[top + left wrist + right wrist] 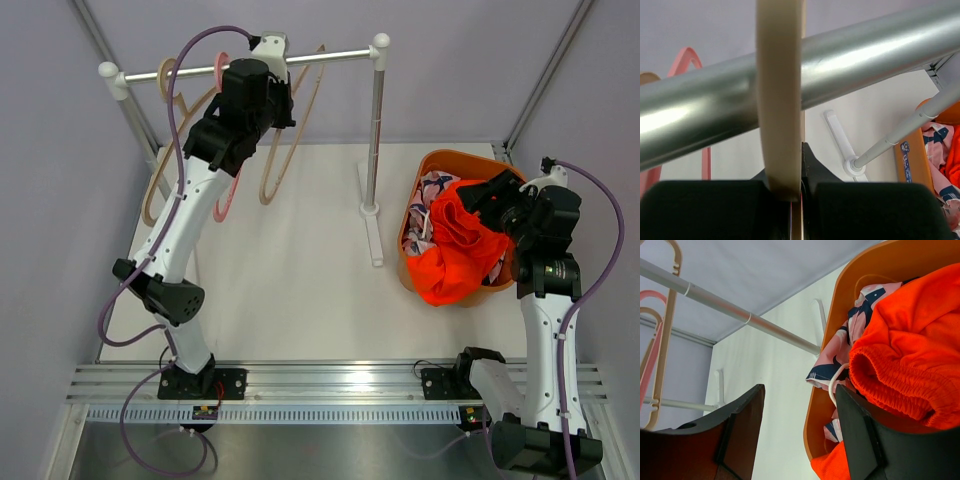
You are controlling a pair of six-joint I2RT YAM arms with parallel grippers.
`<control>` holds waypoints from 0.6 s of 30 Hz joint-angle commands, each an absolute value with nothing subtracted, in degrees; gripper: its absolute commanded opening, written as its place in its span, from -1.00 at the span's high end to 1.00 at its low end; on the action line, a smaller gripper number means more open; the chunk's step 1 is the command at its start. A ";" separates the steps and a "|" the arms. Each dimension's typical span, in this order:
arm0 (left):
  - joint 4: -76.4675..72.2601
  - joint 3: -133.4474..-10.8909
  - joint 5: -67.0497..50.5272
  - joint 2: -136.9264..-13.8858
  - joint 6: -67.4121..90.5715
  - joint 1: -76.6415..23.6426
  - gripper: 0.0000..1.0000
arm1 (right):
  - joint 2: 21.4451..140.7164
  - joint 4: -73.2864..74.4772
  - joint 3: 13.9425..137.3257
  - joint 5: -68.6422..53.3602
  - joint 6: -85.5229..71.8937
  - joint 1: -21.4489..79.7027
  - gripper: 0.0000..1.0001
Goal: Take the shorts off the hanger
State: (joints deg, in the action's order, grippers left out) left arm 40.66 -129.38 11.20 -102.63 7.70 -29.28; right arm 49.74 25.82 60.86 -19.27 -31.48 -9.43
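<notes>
The bright orange shorts (460,245) lie heaped in an orange basket (440,160) at the right, on top of the pink patterned shorts (428,195). Both also show in the right wrist view, orange (910,355) and pink (840,355). The navy shorts are hidden. My right gripper (490,200) hangs open and empty over the basket. My left gripper (278,105) is up at the rail (250,65), shut on a bare beige hanger (780,100) that hooks over the rail (865,55).
A pink hanger (225,190) and another beige hanger (160,150) hang bare on the rail left of the arm. The rack's right post (375,130) and its foot (372,235) stand between the arms. Grey walls enclose the white table.
</notes>
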 commanded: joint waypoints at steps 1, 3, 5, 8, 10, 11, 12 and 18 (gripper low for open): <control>37.79 -130.87 8.97 -103.09 8.70 -28.83 0.87 | 49.13 25.75 63.02 -21.27 -30.41 -9.14 -0.34; 37.79 -129.56 8.79 -102.92 8.96 -28.74 0.85 | 49.13 25.66 62.93 -21.36 -30.50 -9.14 -0.33; 37.53 -128.15 8.79 -101.87 9.05 -28.74 0.78 | 49.04 25.75 62.84 -21.45 -30.50 -9.14 -0.34; 36.13 -124.99 8.96 -99.68 9.05 -28.74 0.70 | 48.96 25.84 62.67 -21.45 -30.59 -9.14 -0.34; 35.25 -123.23 9.14 -98.71 8.88 -28.83 0.69 | 48.78 25.66 62.67 -21.45 -30.67 -9.14 -0.34; 35.07 -122.79 9.14 -97.66 8.79 -28.74 0.68 | 48.78 25.66 62.58 -21.45 -30.76 -9.14 -0.34; 34.63 -122.52 9.23 -97.30 8.79 -28.74 0.68 | 48.69 25.66 62.58 -21.45 -30.76 -9.14 -0.34; 34.19 -122.78 10.02 -96.15 7.91 -28.74 0.68 | 48.43 25.31 62.31 -21.88 -31.29 -9.14 -0.34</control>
State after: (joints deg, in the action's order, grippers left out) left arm 38.06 -121.86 10.26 -99.70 8.58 -29.06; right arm 49.45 26.39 60.86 -20.58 -31.40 -9.43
